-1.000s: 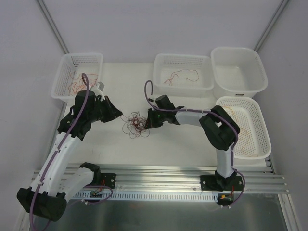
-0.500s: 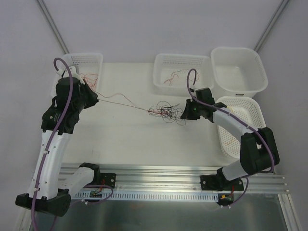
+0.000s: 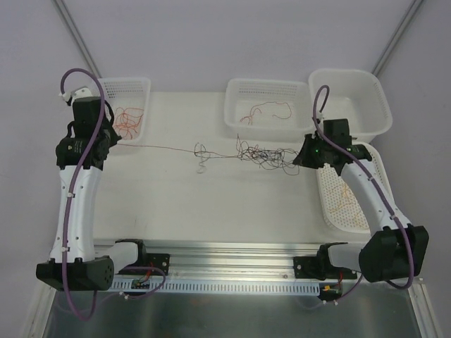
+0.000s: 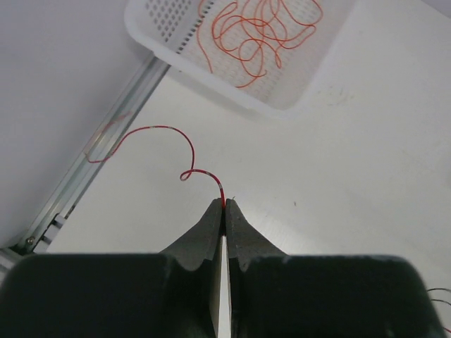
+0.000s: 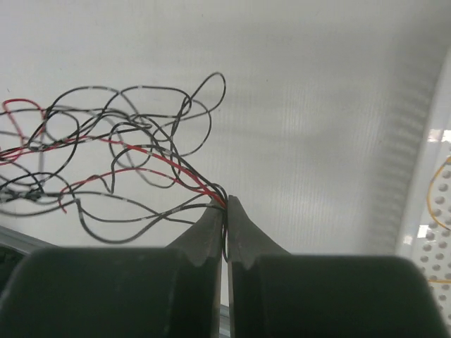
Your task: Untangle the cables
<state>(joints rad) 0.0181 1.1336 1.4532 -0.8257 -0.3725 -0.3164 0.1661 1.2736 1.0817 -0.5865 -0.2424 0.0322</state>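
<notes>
The cables [image 3: 264,155] form a loose knot of black and red strands over the desk [image 3: 211,204], just on the near side of the middle basket [image 3: 268,90]. From the knot a single red strand [image 3: 155,147] runs in a nearly straight line far to the left of the middle basket and ends at the left claw [image 3: 111,143]. The right claw [image 3: 299,160] sits at the knot's other end, to the right of the middle basket and nearer the arms.

The overhead view shows this whole line but not the grips; the wrist views show them. The left claw [image 4: 224,205] is clenched on the red strand, whose free end curls up and away toward a metal rail [image 4: 91,169]. The left basket [image 4: 296,98], holding orange coils, is beyond it. The right claw [image 5: 225,204] is clenched on a bunch of black and red strands that fan out to the left. The perforated edge of the right basket [image 5: 433,232] shows beside it.

Only the overhead view shows a few loose strands in the middle basket and the plain tub [image 3: 349,79] to its right. It does not show whether the knot touches the desk.
</notes>
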